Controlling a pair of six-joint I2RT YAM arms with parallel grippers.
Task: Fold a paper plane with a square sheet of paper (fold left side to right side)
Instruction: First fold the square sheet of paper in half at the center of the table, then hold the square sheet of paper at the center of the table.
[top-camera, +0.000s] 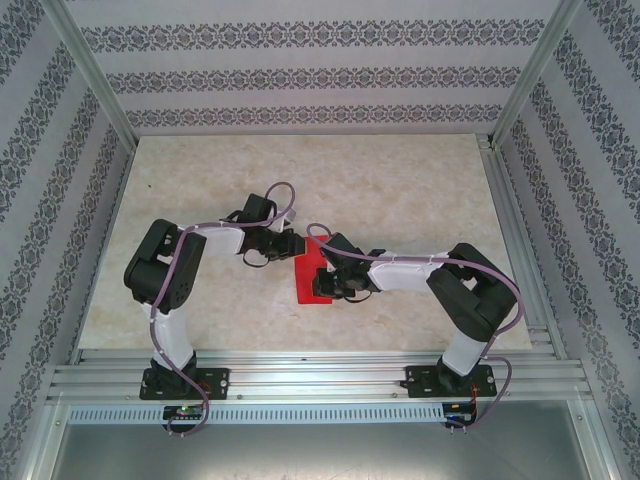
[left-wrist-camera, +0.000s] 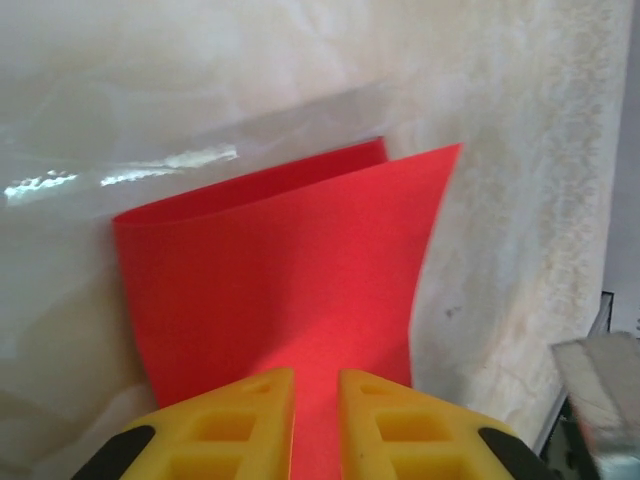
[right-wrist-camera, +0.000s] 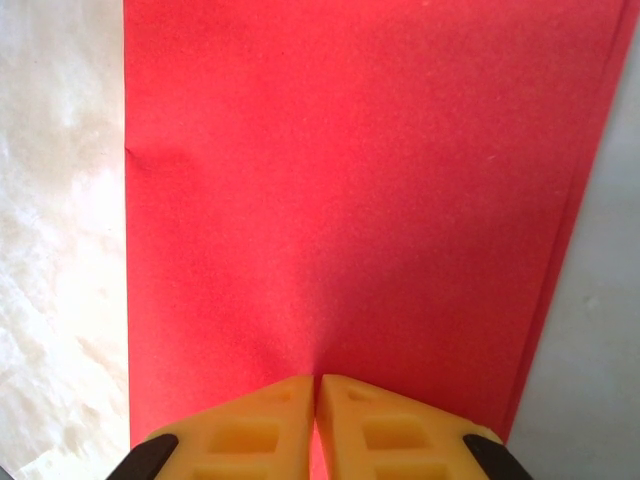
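Two grippers are flanking the paper (top-camera: 307, 280); the right gripper (right-wrist-camera: 316, 398) is pressing down on its face; the left gripper (left-wrist-camera: 317, 398) is over its top layer, jaws slightly apart.

Red sheet of paper (top-camera: 308, 272) folded over, on the middle of the tabletop (top-camera: 400, 180).
Top layer bows up at one edge; lower layer lies flat.

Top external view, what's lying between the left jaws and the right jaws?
The square sheet of paper, red and folded over, lies on the table between both jaws, as the top external view shows.
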